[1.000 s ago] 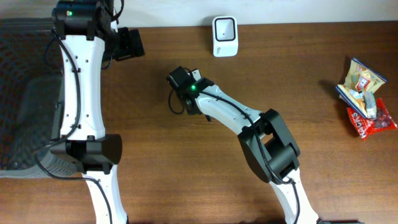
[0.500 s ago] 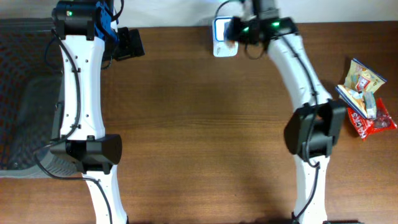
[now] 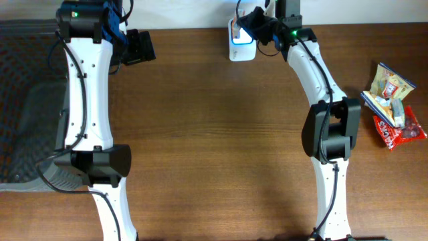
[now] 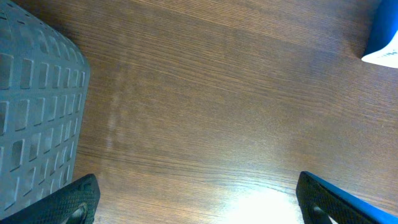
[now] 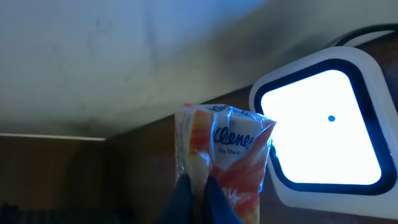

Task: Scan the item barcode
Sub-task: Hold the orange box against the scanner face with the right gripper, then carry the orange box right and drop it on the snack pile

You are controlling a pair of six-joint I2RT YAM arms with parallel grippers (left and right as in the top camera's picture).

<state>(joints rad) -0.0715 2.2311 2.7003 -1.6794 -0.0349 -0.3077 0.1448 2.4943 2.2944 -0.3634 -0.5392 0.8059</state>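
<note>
Beside the grey basket (image 3: 27,100) my left gripper (image 3: 137,47) hung spread, empty, and I judged the right gripper (image 5: 196,199), clenched on the tissue pack (image 5: 227,155) at the edge of the scanner (image 5: 323,121), should turn the barcode (hidden from me) onto its window, wall (image 5: 93,62) and cable (image 5: 367,34) close behind, open table (image 3: 200,134) in front.

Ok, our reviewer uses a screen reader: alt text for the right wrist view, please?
The right gripper pinches an orange-and-white Kleenex pack beside the glowing white window of the barcode scanner. A pale wall lies behind.
</note>
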